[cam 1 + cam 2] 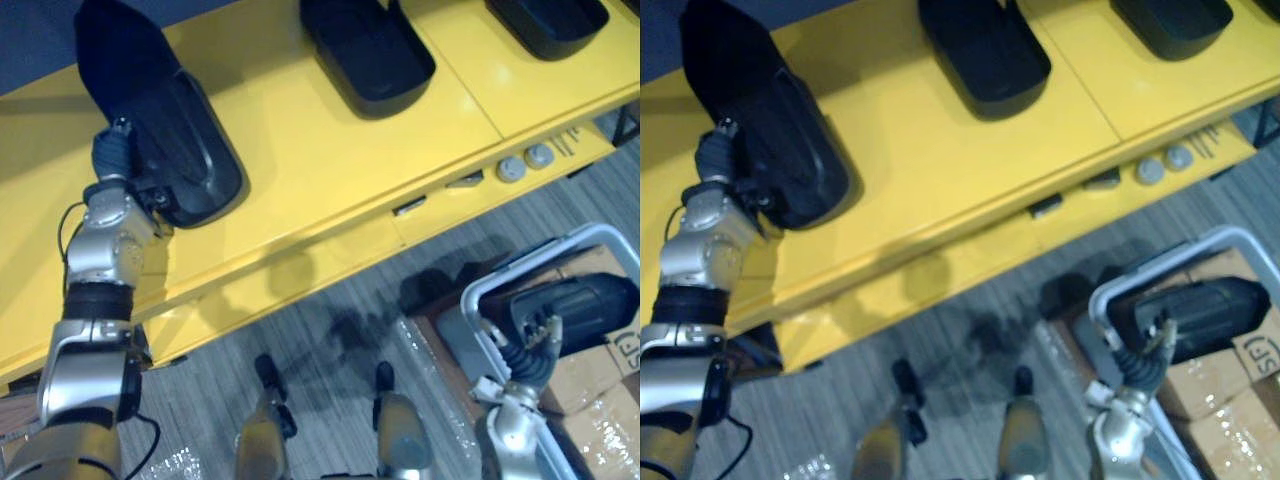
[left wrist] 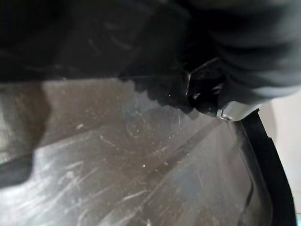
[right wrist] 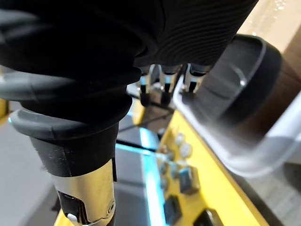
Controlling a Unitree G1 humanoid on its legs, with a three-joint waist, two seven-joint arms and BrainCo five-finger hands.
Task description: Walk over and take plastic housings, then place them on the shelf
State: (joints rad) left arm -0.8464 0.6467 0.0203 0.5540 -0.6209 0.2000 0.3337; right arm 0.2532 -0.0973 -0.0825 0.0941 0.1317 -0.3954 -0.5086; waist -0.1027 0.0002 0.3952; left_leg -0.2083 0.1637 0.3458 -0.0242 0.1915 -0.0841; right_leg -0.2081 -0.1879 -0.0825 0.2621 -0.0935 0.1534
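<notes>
Three black plastic housings are noted on the yellow shelf (image 1: pixel 330 160): the left housing (image 1: pixel 190 150), the middle housing (image 1: pixel 370 55) and the right housing (image 1: pixel 550 22), set well apart along it. The left hand (image 1: pixel 116 155) is placed at the left long side of the left housing, in contact with it. Its fingers are hidden against the dark plastic, so it cannot be told whether they are curled round the rim or lie straight. In the left wrist view the scratched surface of the left housing (image 2: pixel 141 155) is seen from very close. A fourth housing (image 1: pixel 585 305) is found lying on cardboard boxes in a grey bin (image 1: pixel 478 300) on the floor (image 1: pixel 330 320) below the shelf. The right hand (image 1: pixel 538 335) is held just beside the bin's near rim, with its fingers (image 3: pixel 164 87) loosely extended and nothing grasped.
</notes>
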